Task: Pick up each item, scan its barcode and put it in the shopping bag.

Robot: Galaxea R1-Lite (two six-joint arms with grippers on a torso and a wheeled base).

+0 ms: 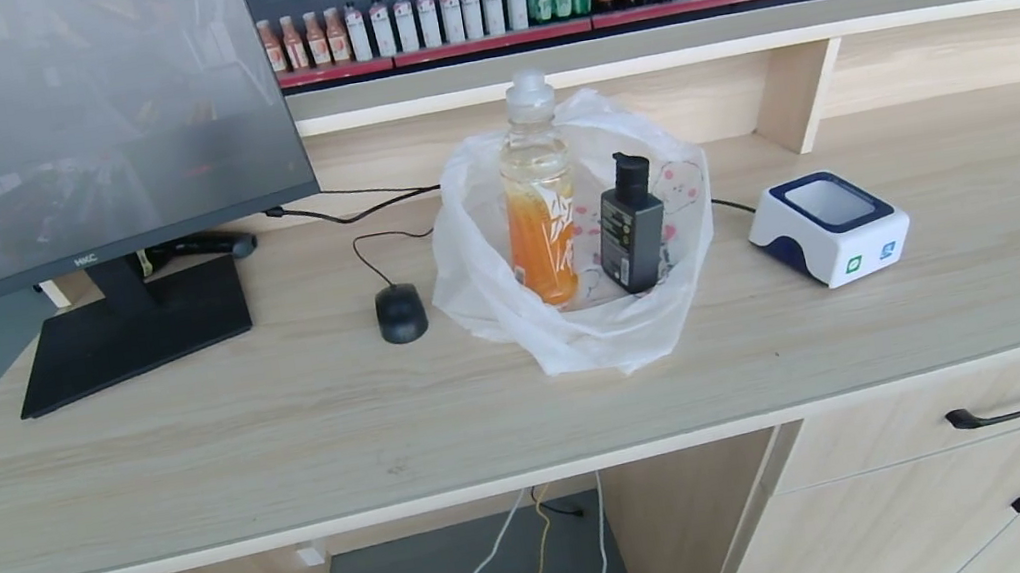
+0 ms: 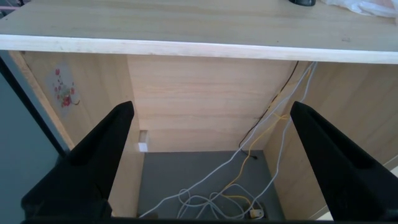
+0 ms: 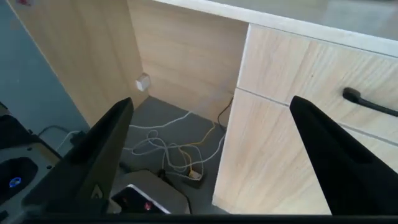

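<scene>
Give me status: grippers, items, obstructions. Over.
Left gripper open, empty, low before the counter. Right gripper open, empty, by the drawers. Orange bottle and black pump bottle upright in shopping bag. Mouse and scanner flank the bag.

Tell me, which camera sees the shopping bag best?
Head view: the whole shopping bag sits open on the counter, with a drink bottle and a pump bottle inside. The left wrist view catches a scrap of its plastic; the right wrist view faces drawers below.
</scene>
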